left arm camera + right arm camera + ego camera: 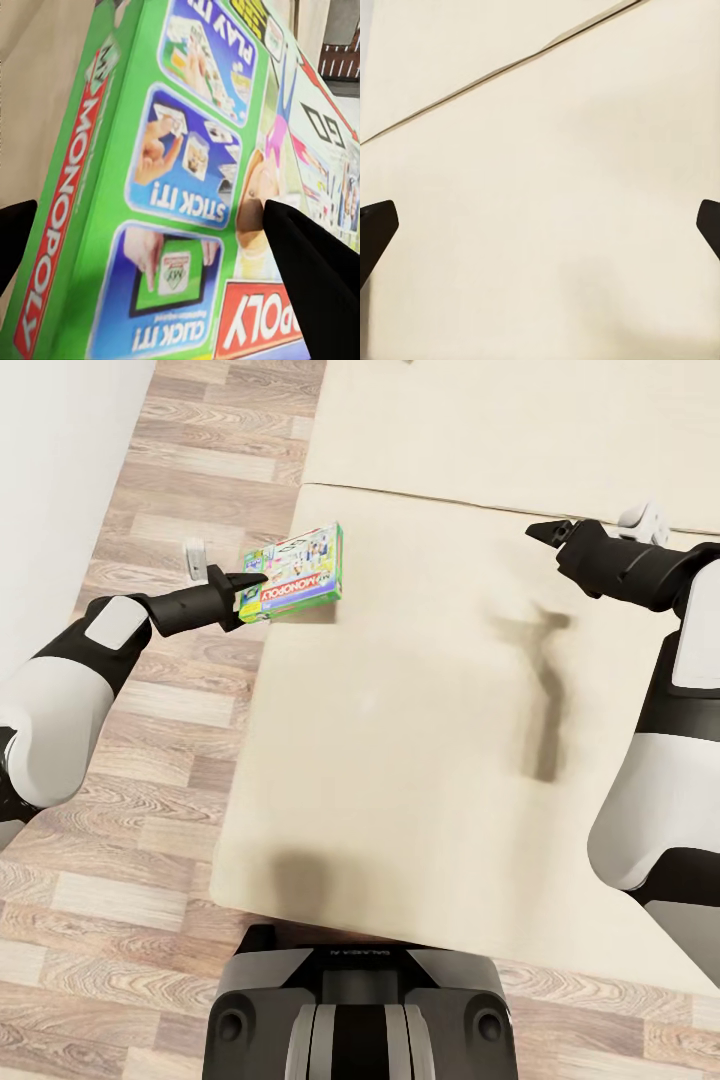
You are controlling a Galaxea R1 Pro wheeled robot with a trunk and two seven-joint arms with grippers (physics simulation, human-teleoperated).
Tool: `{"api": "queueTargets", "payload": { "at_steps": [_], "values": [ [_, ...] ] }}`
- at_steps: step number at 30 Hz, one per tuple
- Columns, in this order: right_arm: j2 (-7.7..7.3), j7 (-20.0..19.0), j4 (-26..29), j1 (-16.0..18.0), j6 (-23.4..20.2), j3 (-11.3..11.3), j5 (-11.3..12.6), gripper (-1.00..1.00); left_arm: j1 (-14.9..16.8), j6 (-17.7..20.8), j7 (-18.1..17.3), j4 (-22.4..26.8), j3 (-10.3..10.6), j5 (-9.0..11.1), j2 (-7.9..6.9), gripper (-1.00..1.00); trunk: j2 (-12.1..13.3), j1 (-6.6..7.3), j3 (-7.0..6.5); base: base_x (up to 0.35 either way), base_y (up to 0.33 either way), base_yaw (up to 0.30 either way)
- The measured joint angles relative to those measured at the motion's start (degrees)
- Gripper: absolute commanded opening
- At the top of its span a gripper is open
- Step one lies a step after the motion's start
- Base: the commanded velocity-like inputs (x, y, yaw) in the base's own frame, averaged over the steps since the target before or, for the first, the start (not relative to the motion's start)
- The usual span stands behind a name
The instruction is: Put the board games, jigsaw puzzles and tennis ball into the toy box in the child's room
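Gripping the Monopoly box [296,573] by its near end, the left claw [240,596] is holding its long axis sideways, over the bed [420,760] edge; the right claw [545,531] is hanging released.

Board game: flat green-edged "MONOPOLY" box [296,572], printed lid facing up, slightly tilted
Position: at the bed's [420,740] left edge, partly over the floor
Bed: beige mattress, seam between two sections

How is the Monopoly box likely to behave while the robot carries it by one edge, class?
The Monopoly box probably stays stiff: held at one end by the left gripper, it juts out over the bed edge without sagging. It may swing or slip, since most of it hangs beyond the fingers. Its printed surface looks glossy, so grip could be weak.
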State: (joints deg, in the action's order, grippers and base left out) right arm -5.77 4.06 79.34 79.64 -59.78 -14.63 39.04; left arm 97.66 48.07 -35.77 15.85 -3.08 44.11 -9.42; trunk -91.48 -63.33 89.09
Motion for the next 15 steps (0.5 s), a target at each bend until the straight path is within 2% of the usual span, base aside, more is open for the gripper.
{"api": "queueTargets", "payload": {
  "at_steps": [15],
  "values": [
    [-0.01,0.00,0.00,-0.01,0.00,0.02,-0.02,1.00,-0.01,-0.13,0.00,-0.01,0.09,-0.31,0.01,-1.00,0.00,0.00,0.00,0.000,0.000,0.000]
  ]
}}
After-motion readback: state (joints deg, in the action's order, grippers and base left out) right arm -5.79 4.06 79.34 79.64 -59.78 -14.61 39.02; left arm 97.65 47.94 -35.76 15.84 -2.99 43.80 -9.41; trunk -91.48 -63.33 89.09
